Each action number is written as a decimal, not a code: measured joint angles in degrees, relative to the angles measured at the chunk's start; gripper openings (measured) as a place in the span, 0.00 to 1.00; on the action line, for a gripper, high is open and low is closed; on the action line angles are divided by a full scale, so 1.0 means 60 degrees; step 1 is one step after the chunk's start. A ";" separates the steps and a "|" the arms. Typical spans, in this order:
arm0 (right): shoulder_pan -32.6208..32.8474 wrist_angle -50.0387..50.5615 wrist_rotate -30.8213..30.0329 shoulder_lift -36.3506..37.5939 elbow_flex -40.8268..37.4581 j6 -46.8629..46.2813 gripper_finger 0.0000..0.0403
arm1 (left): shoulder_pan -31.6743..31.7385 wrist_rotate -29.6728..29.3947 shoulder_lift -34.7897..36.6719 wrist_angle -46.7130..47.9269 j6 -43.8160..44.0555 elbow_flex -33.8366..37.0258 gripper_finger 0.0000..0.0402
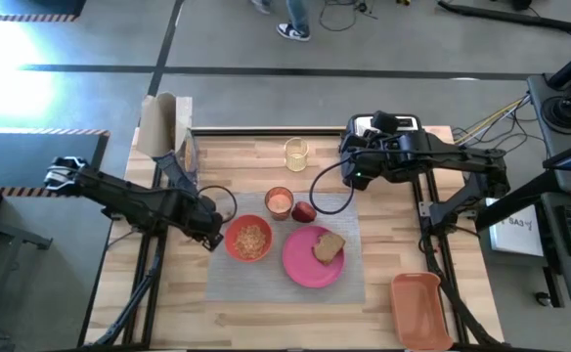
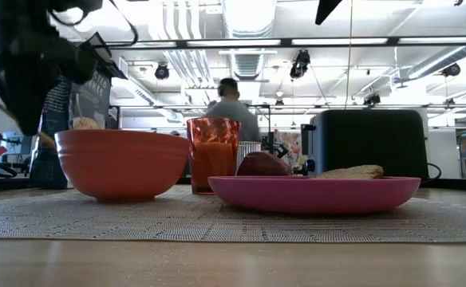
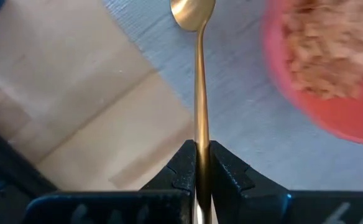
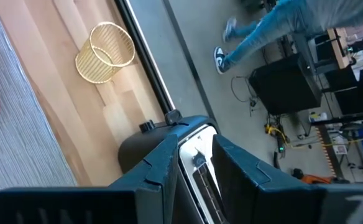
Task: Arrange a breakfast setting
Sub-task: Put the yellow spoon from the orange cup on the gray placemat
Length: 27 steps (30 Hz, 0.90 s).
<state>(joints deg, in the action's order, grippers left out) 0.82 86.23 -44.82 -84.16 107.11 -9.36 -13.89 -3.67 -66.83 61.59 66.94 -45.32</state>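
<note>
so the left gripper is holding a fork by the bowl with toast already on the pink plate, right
Not quite: the left gripper is shut on a gold spoon, not a fork, as the left wrist view shows. It is beside the bowl, and the toast is on the pink plate.

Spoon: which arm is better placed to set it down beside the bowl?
Left. Its pincer is shut on the gold spoon, hovering just beside the orange-red bowl over the grey placemat. The right pincer is back over the toaster, holding nothing.
</note>
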 joint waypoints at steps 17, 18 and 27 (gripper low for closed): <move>0.0004 -0.0292 0.0001 -0.0004 -0.0004 -0.0003 0.23 | -0.0600 -0.0718 -0.2707 0.2315 -0.0313 -0.1972 0.02; 0.0003 -0.0286 0.0001 -0.0004 -0.0004 -0.0001 0.23 | -0.0640 -0.0720 -0.2860 0.2313 -0.0342 -0.2033 0.02; 0.0000 -0.0290 0.0001 -0.0007 -0.0004 -0.0004 0.23 | -0.0894 -0.0714 -0.3464 0.2355 -0.0247 -0.1997 0.02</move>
<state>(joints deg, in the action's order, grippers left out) 0.82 84.49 -44.82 -84.20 107.09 -9.39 -19.25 -7.95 -87.62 75.72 65.46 -57.30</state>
